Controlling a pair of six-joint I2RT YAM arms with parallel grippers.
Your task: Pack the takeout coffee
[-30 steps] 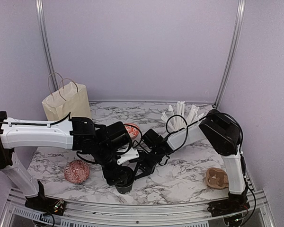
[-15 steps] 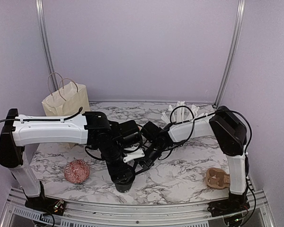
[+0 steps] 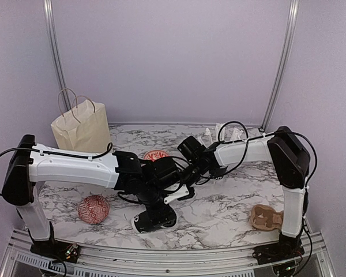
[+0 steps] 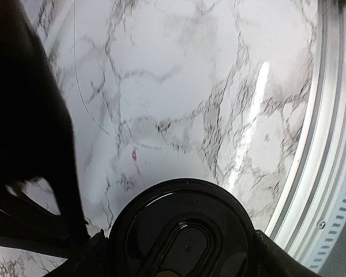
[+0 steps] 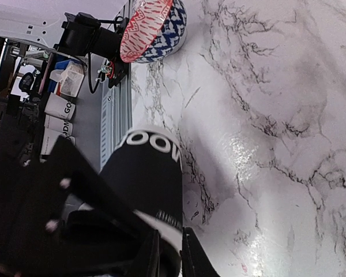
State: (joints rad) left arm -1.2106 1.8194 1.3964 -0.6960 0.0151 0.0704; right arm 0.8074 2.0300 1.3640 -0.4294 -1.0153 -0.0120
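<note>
Top external: left arm (image 3: 75, 167) reaches right, end effector (image 3: 155, 214) clasping cup (image 3: 145, 222)

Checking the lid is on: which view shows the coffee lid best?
Left wrist view: the lid fills the lower frame face-on, oval recess plain, its lower part cut off. The top view shows only the dark cup, small; the right wrist view shows its printed wall, no lid.

Black lidded cup (image 4: 181, 234), red-and-white patterned bowl (image 3: 93, 209), grey-veined white marble table (image 3: 219, 210)
</note>
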